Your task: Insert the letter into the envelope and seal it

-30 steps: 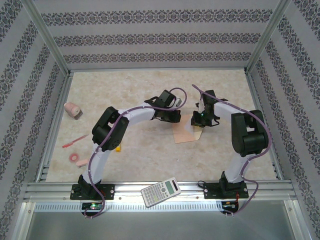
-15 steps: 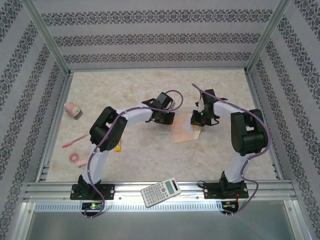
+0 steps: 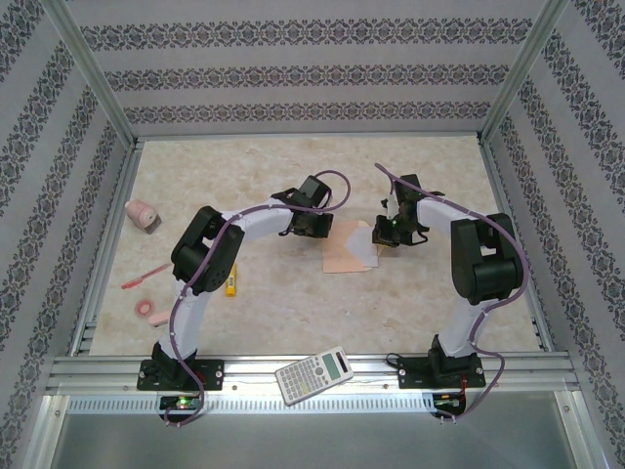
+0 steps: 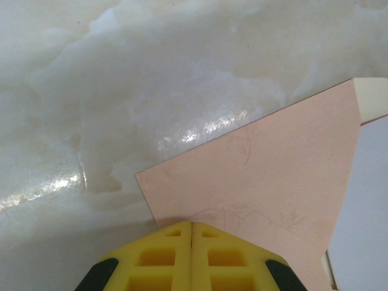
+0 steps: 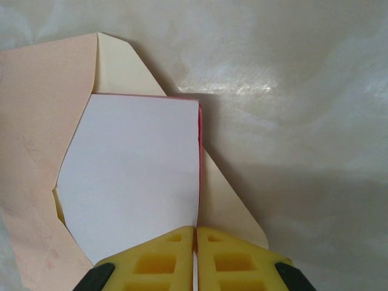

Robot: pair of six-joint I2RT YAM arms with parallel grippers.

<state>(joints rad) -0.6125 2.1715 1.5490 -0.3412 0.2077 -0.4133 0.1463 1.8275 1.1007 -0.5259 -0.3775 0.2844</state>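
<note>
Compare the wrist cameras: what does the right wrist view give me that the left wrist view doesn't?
Right wrist: the right gripper slightly open at the white red-edged paper letter, which sits partly inside the pale peach paper envelope, cream flap open. Left wrist: the left gripper shut on the envelope's edge. Both: envelope, white letter, marbled table.

A table (image 3: 254,166) with a pale, marbled beige top lies in the middle of the top view. Three walls (image 3: 303,73) close it in at the back, left and right, papered in light grey stripes alternating with bands of dark floral pattern. Aluminium posts (image 3: 90,73) rise slanting at the two back corners, and a ribbed aluminium rail (image 3: 249,366) runs along the near edge. In the wrist views the top looks glossy, with soft white glare (image 4: 200,127) on it
</note>
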